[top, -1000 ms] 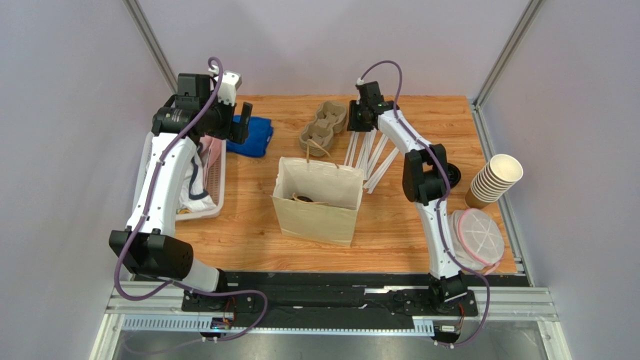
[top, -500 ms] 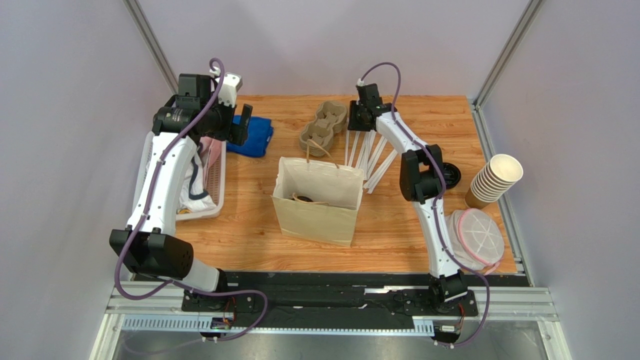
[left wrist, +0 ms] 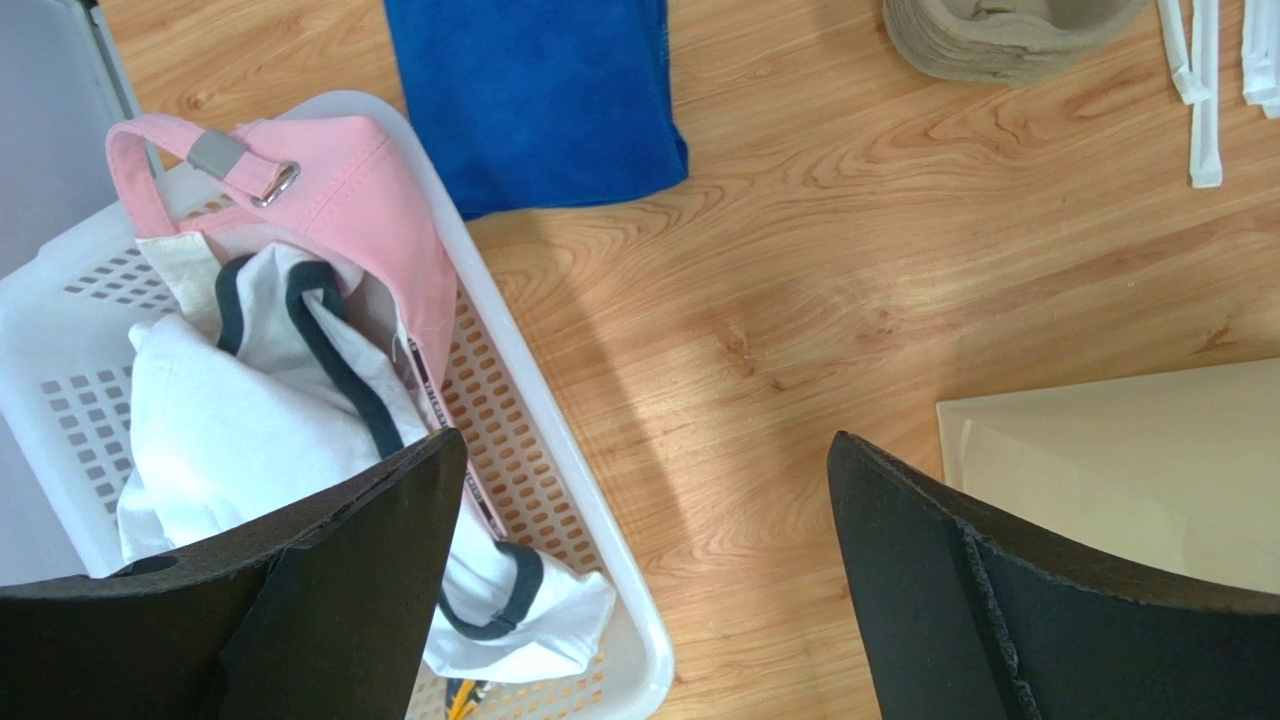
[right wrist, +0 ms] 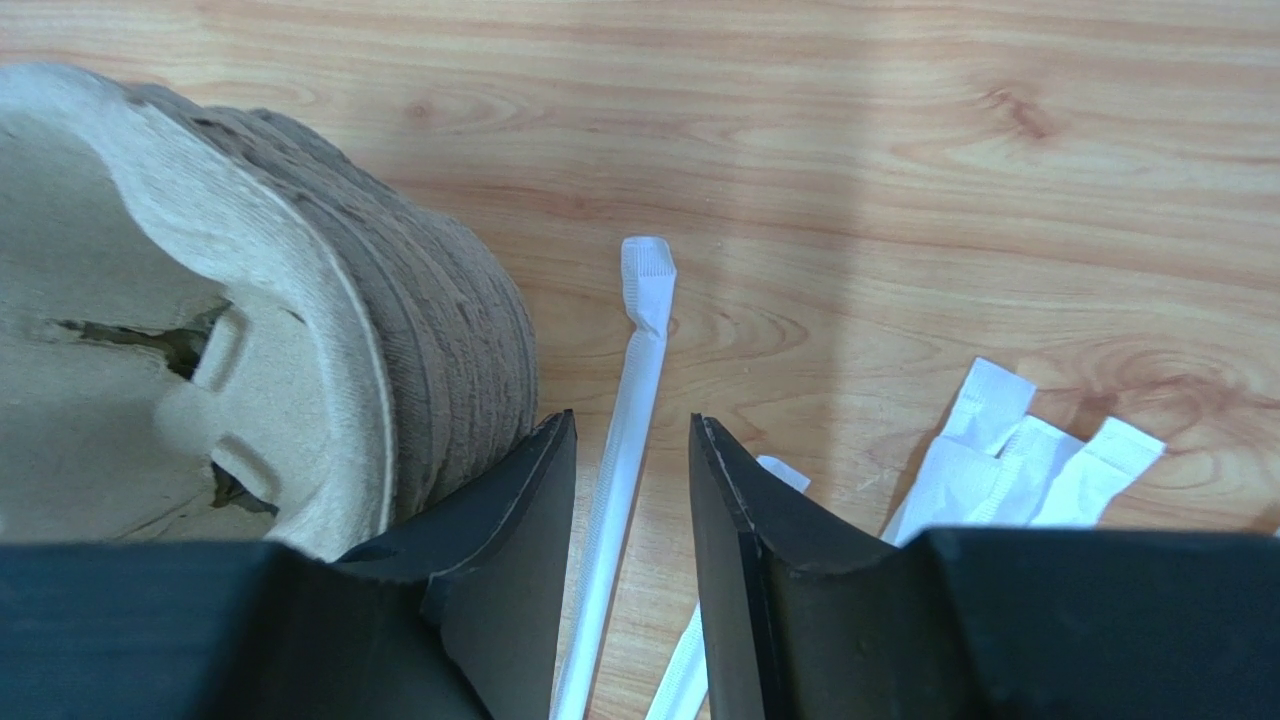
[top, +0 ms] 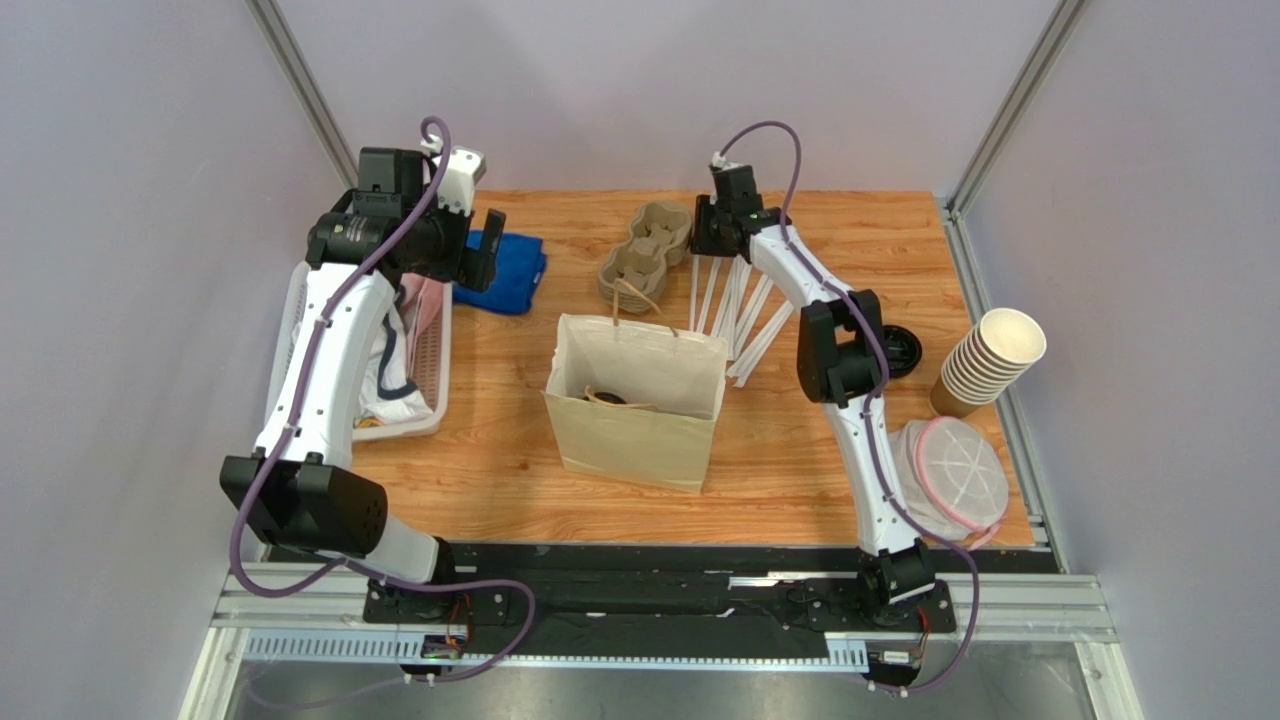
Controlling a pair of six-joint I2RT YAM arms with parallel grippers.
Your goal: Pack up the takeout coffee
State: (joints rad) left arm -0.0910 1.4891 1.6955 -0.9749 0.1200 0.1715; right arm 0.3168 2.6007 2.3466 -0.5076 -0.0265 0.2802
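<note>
From above, you see a dark round shape (top: 609, 398) inside the paper bag (top: 631, 428), perhaps the takeout coffee; you cannot tell. At the left wrist, the left pincer (left wrist: 643, 450) gapes wide over the basket (left wrist: 598, 540) and desk (left wrist: 781, 270). At the right wrist, the right pincer (right wrist: 631, 495), narrowly apart, straddles a wrapped straw (right wrist: 642, 360) beside the cup carrier (right wrist: 301, 255).

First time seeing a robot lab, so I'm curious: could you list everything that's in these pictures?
paper bag: one, tan, open, at table centre
pulp cup carriers: one stack, grey-brown, behind bag
wrapped straws: several, white, right of carriers
paper cups: one stack, tan, white insides, right edge
clear lids: one stack, pinkish, near right corner
black lid: one, partly behind right arm; cup beneath unclear
cloth: one, blue, far left
basket: one, white, left edge
cap: one, pink, in basket
garment: one, white, in basket
left pincer: one, black, open, above basket edge
right pincer: one, black, open, astride one straw
</note>
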